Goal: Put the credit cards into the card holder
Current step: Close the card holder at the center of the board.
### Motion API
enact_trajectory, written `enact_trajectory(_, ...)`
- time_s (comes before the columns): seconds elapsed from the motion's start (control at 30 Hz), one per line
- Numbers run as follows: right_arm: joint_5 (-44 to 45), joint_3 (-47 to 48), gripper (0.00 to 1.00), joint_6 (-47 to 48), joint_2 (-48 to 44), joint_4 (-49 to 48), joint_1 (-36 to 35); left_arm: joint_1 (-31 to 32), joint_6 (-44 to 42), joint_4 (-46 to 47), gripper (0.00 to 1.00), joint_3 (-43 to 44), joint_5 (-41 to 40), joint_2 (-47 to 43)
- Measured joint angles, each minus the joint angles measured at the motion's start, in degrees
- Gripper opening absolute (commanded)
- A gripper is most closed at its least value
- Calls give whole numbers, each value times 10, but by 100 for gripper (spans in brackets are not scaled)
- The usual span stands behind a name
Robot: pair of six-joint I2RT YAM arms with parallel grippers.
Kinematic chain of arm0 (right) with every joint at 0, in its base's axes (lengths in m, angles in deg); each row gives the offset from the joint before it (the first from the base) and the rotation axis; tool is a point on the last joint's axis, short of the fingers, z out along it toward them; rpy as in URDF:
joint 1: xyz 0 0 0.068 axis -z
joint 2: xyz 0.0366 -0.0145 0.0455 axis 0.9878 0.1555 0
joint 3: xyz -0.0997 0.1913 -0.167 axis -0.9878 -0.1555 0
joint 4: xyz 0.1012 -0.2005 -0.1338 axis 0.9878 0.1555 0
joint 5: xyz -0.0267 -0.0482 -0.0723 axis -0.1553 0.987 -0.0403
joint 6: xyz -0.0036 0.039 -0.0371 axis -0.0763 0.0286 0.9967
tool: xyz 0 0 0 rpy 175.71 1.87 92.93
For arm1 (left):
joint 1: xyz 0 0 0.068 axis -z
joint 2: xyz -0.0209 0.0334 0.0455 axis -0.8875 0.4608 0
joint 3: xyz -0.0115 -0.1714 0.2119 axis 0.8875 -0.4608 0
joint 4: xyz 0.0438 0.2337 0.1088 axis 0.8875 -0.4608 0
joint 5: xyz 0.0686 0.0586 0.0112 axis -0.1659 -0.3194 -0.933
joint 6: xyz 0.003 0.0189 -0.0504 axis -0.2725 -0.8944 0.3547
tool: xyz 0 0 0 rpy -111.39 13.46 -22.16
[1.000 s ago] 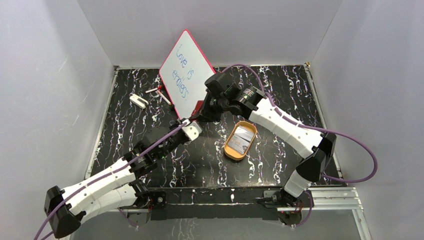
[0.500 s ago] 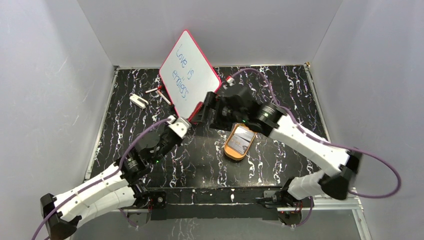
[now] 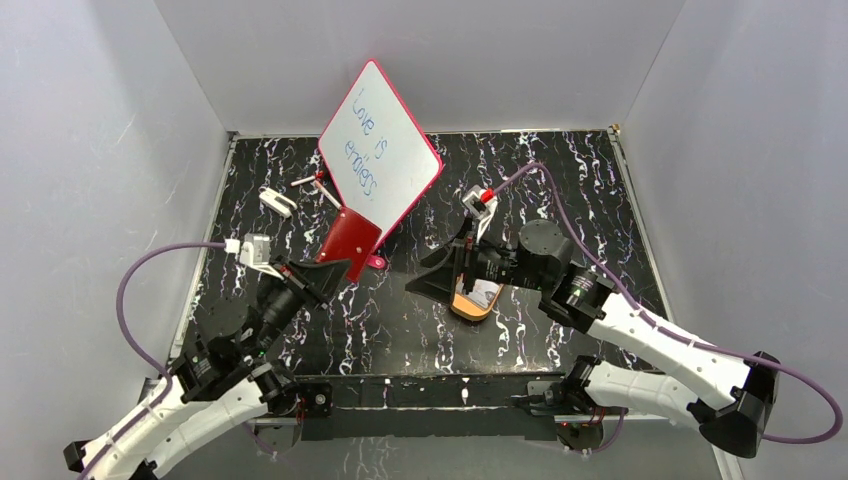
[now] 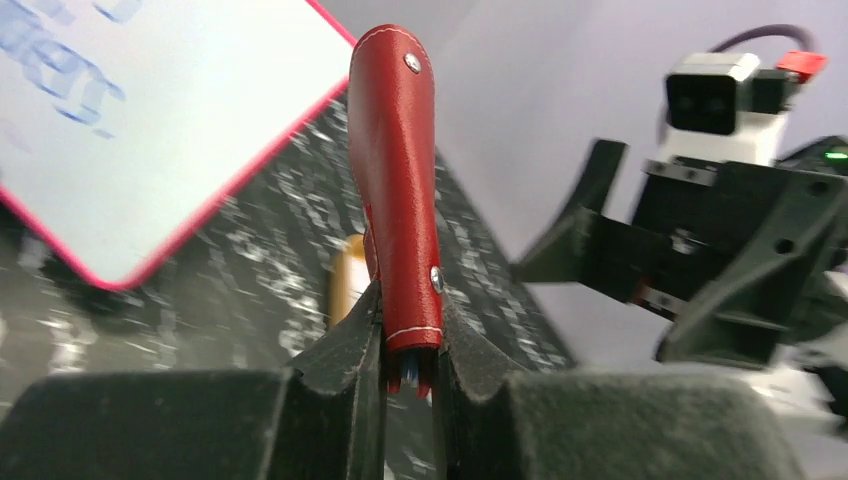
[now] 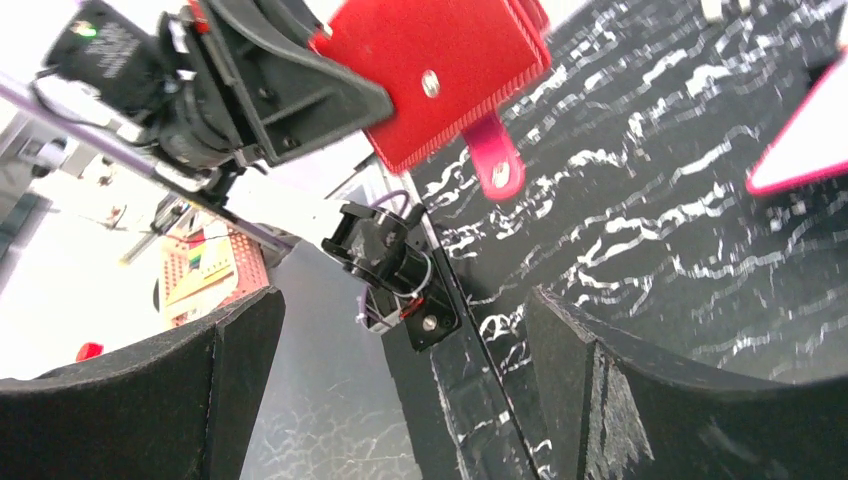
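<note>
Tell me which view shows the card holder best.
Right wrist: the card holder shows its broad red face, snap and hanging tab, close and sharp. Left wrist shows it only edge-on, pinched in the left tool. Top external shows it small, just below the whiteboard.

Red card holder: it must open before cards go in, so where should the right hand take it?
Probably the pinkish snap tab: it sticks out clear of the dark red leather card holder pinched in the left hand. Approach from the right, closing across its flat faces.
</note>
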Motion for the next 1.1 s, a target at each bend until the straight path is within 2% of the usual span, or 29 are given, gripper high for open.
enact_trajectory(0.17,-59,-2,99,28,0,-74,1,0,146,4,0,-36,92,-55)
enact_trajectory(0.3,-100,-2,99,21,11,-124,9,0,217,7,0,-66,152,-90)
enact_trajectory(0.53,-143,-2,99,-26,54,-190,16,0,266,48,0,-68,217,-104)
enact_trajectory(0.87,-181,-2,98,-70,79,-250,16,0,297,105,0,-68,293,-54)
enact_trajectory(0.93,-195,-2,88,-79,88,-263,16,0,300,108,0,-68,297,-51)
enact_trajectory(1.1,-228,-2,41,-102,104,-278,16,0,307,115,0,-68,298,-51)
